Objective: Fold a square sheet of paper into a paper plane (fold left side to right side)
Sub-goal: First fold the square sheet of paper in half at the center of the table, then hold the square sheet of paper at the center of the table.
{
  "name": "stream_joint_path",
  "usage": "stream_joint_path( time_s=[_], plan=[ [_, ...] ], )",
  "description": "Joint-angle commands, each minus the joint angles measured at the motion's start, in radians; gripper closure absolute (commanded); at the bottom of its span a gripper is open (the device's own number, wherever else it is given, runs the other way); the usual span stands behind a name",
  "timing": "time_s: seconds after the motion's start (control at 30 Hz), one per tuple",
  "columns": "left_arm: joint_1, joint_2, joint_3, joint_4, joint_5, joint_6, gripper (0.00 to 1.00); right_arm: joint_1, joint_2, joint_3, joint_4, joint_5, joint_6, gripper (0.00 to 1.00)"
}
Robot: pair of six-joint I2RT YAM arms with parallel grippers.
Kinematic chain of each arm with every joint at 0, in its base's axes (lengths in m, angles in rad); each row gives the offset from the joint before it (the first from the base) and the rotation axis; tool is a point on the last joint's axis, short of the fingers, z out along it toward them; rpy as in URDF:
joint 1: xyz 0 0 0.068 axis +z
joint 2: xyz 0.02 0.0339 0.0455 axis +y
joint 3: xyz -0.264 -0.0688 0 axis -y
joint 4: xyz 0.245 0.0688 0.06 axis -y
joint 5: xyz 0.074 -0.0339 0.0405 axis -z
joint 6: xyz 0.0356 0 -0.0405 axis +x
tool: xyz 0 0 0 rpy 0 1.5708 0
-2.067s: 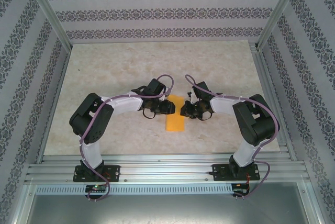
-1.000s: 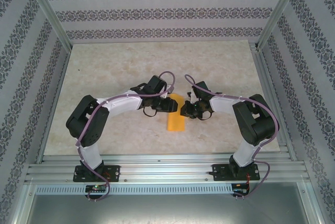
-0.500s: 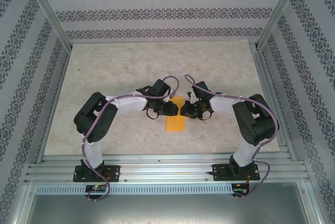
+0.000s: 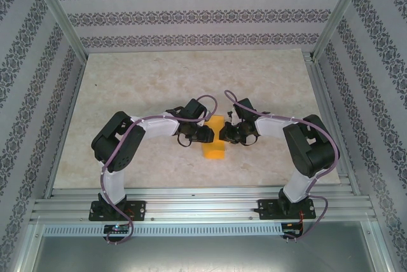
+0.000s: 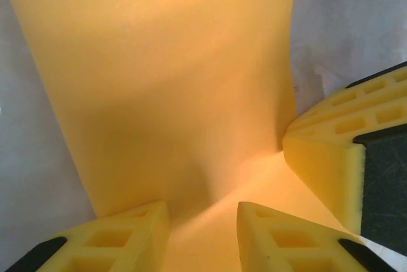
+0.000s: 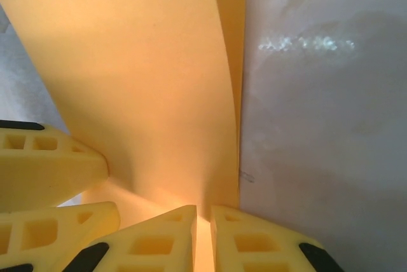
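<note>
Your right gripper (image 6: 202,234) is clenched on the sheet of paper (image 6: 140,81), with the fingertips nearly touching and a paper edge pinched in the slit. Your left gripper (image 5: 202,237) has its fingers parted, a clear gap between them and the sheet running into it (no visible squeeze). From above you see both grippers meeting tip to tip over the sheet. It is a folded orange-yellow strip lying mid-table (image 4: 140,88), long axis near-to-far, its near end bent up and its middle under the fingers.
</note>
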Motion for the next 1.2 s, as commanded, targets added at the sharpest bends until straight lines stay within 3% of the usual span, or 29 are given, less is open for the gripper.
stream_joint_path(
  time_s=[0.0,0.13,0.6,1.17],
  plan=[
    [-0.005,0.023,-0.048,-0.034,-0.017,0.027,0.64,-0.022,-0.070,0.031,-0.007,-0.006,-0.015,0.85],
    [-0.004,0.024,-0.056,-0.020,-0.012,0.023,0.64,-0.037,-0.073,0.079,0.023,-0.022,0.008,0.85],
    [-0.006,0.024,-0.054,-0.016,-0.010,0.027,0.64,0.005,0.146,0.204,0.153,-0.053,0.116,0.86],
    [-0.035,-0.074,-0.155,0.009,0.083,0.188,0.62,0.018,0.254,0.221,0.053,0.080,0.092,0.87]
  ],
)
